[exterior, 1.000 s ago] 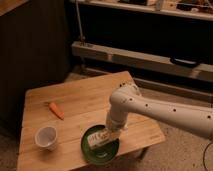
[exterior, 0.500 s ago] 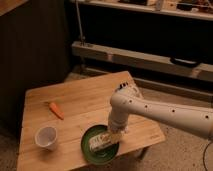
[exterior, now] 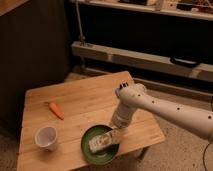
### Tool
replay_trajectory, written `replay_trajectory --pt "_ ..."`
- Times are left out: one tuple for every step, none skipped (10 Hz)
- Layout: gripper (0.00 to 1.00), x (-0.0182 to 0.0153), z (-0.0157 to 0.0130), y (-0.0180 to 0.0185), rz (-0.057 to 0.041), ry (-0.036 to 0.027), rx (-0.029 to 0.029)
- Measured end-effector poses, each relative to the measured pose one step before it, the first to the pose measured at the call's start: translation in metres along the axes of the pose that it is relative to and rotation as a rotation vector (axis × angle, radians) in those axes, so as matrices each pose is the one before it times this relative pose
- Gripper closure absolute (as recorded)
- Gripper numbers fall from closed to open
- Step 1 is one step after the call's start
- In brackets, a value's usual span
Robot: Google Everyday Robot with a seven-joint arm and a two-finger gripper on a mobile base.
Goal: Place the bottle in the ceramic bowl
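Lying inside green ceramic bowl [exterior: 88,152], at worktop's [exterior: 85,102] 6 o'clock edge, is the bottle [exterior: 101,142]. End effector [exterior: 118,133] is hovering at bottle's 2 o'clock end; can't tell its state. Carrot [exterior: 56,110], white cup [exterior: 46,137] sitting at 9 o'clock.

We see a light wooden slatted table [exterior: 80,107] on a speckled floor. On it lies an orange tapered carrot [exterior: 56,110], and nearer the front left corner stands a small white translucent cup [exterior: 46,137], well apart from the carrot. Behind runs what may be a pale metal shelf rail [exterior: 145,60]. The gripper [exterior: 118,131] hangs at the table's front.
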Motion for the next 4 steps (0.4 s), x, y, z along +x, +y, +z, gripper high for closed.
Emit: replay_trajectory --pt "0.20 -0.00090 -0.00150 0.00148 0.00189 0.00250 0.00218" --pt "0.20 0.00032 -0.00487 0.00488 0.00518 0.01228 -0.00831" --pt "0.20 -0.00439 -0.01116 0.00699 0.01716 0.03720 -0.02439" --pt "0.20 -0.00179 -0.01145 0.00693 0.00948 0.04367 -0.02630"
